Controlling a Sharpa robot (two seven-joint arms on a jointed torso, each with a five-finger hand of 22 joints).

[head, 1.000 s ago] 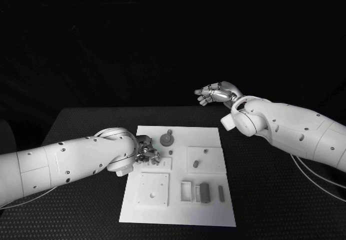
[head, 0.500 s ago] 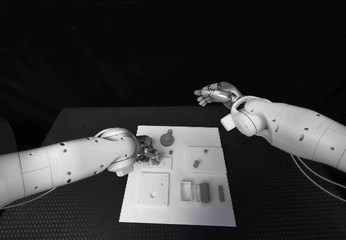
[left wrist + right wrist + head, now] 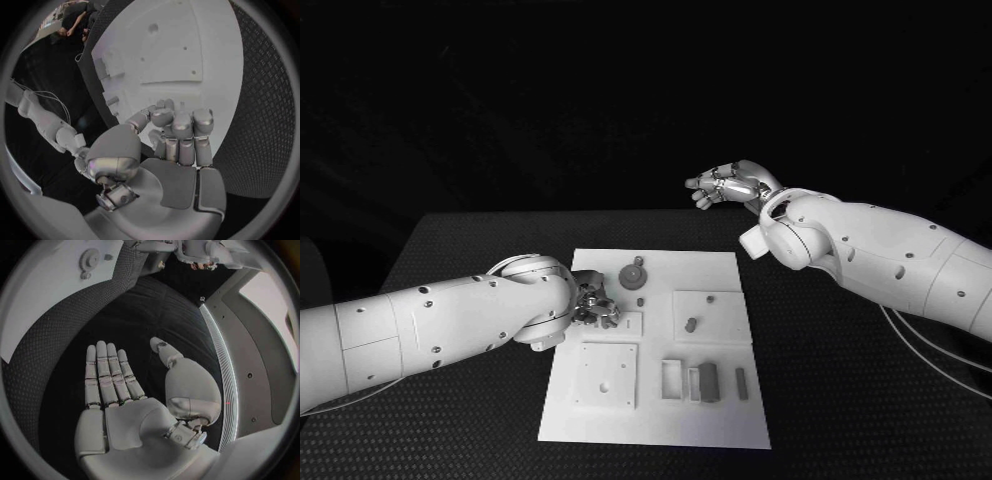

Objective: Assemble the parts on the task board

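- Assembly looks to be at an early step: the left hand [image 3: 596, 308] is down over the left edge of the task board [image 3: 718, 430], fingers curled together above the white surface.
- Whether those curled fingers [image 3: 181, 125] pinch a part cannot be told from the left wrist view; nothing clearly shows between them.
- Right hand [image 3: 134, 390] hangs raised beyond the board's far edge, flat and spread, fingers apart and holding nothing.
- Parts lie loose on the board: a round gear-like piece [image 3: 635, 277] just beyond the left hand, a small peg [image 3: 691, 326] to its right side on a square plate, and upright blocks [image 3: 708, 384] nearer the robot than the hand.
- Square plate with holes [image 3: 607, 376] sits on the tabletop side of the board nearer the robot than the left hand's fingers.
- Next move, as a judgement: the left hand needs to settle its fingertips on one part or slot and line it up squarely before pressing; the right hand would have to come down to steady the board.
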